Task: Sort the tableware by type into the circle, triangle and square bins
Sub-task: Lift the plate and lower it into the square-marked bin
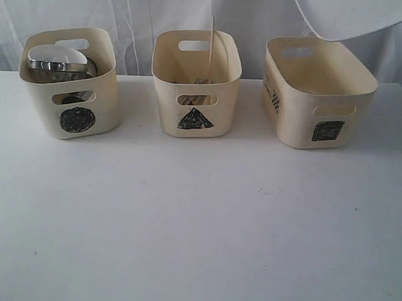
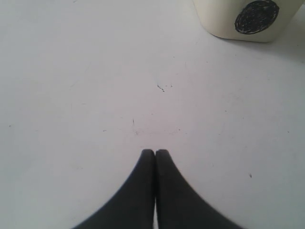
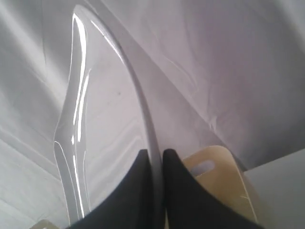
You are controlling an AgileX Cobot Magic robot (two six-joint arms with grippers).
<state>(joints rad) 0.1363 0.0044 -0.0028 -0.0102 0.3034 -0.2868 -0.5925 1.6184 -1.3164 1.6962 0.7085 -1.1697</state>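
Note:
Three cream bins stand in a row on the white table. The circle bin (image 1: 70, 85) on the left holds steel mugs and bowls with a small white bowl (image 1: 57, 55) on top. Inside the triangle bin (image 1: 196, 80) in the middle is cutlery, and a wooden chopstick (image 1: 212, 41) sticks up from it. Above the square bin (image 1: 317, 92) on the right hangs the large white plate (image 1: 350, 16), tilted. My right gripper (image 3: 156, 153) is shut on the plate's (image 3: 102, 133) rim, over the square bin (image 3: 224, 181). My left gripper (image 2: 155, 152) is shut and empty above bare table, with the circle bin (image 2: 248, 19) beyond its tips.
A white cloth (image 1: 140, 14) hangs close behind the bins. The white table (image 1: 198, 224) stretches bare in front of the bins to its near edge.

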